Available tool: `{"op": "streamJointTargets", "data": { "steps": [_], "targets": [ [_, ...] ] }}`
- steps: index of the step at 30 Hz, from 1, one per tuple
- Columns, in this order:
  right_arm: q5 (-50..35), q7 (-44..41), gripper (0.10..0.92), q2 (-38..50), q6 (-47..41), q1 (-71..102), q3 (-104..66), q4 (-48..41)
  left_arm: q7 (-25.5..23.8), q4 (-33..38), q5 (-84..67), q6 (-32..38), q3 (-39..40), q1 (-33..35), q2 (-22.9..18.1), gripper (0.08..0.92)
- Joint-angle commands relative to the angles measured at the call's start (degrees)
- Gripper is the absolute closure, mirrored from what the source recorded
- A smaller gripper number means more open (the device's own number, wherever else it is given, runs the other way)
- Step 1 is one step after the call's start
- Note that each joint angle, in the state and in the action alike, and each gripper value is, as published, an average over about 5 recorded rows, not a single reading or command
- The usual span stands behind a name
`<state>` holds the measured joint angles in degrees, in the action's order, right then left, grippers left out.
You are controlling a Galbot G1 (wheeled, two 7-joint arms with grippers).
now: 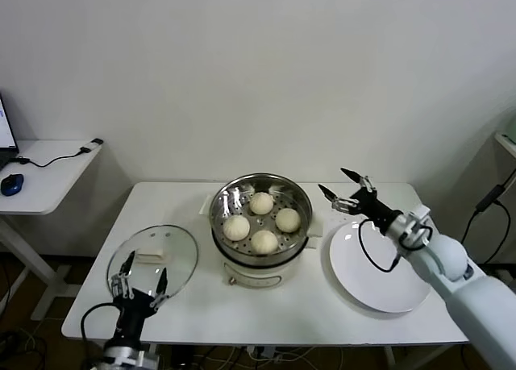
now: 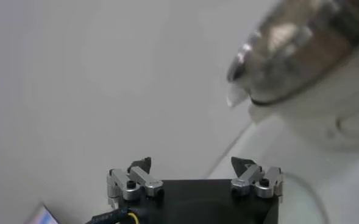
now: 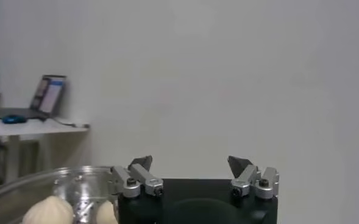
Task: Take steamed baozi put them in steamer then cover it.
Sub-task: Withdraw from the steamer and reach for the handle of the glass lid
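On the white table (image 1: pixel 201 322), all four steamed baozi (image 1: pixel 261 202) are already sitting inside the steamer (image 1: pixel 260 194), so judging by that, the loading part looks done and only the covering is left. The plate (image 1: pixel 379 267) on the robot's right side is bare.

So the bit that matters now: the cover (image 1: pixel 153 257) lies flat on the table on the robot's left of the steamer, near the front edge, with its white handle (image 1: pixel 152 258) roughly in the middle. The handle's long axis seems to run more or less side to side across the table. The left gripper (image 1: pixel 139 276) is up in the air on the same side as the cover, fingers spread wide and holding nothing, with the handle below and beyond it, away from the robot. That arm is clearly the closer one for the job.

The right gripper (image 1: pixel 348 186) hangs up in the air between the steamer and the plate, jaws also spread, nothing in them, well apart from the cover.

Probably the left one needs to reach forward a bit, come down and straddle the handle across its short side.
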<state>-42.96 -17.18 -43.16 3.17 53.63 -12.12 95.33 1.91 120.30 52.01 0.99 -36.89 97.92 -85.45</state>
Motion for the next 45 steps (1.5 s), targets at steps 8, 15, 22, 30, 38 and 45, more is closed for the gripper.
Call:
{"op": "streamJointTargets", "data": {
  "steps": [8, 15, 22, 30, 38, 45],
  "targets": [
    [9.93, 0.53, 0.203, -12.74, -1.95, 25.76, -22.53, 1.21, 8.93, -28.16, 41.27, 4.88, -2.68, -16.69, 4.14, 0.177],
    [11.61, -0.15, 0.203, -13.82, -1.12, 26.56, -23.00, 0.21, 10.34, -36.28, 40.43, 4.47, -3.02, -22.57, 5.82, 0.177],
    [12.91, -0.26, 0.203, -14.73, -0.66, 26.85, -23.05, -0.02, 12.53, -42.23, 39.02, 3.46, -3.15, -27.76, 6.45, 0.177],
    [14.73, -0.37, 0.203, -15.40, -0.01, 26.87, -23.02, -0.52, 13.66, -45.36, 37.09, 3.16, -2.31, -31.47, 7.72, 0.177],
    [16.24, -0.63, 0.203, -16.21, 0.67, 26.41, -22.91, -1.65, 14.31, -47.28, 35.70, 2.84, -1.33, -33.57, 8.06, 0.177],
    [17.20, -0.96, 0.203, -16.70, 1.12, 25.84, -22.76, -2.80, 14.30, -47.57, 33.44, 4.01, -0.71, -33.80, 8.19, 0.177]
  ]
}}
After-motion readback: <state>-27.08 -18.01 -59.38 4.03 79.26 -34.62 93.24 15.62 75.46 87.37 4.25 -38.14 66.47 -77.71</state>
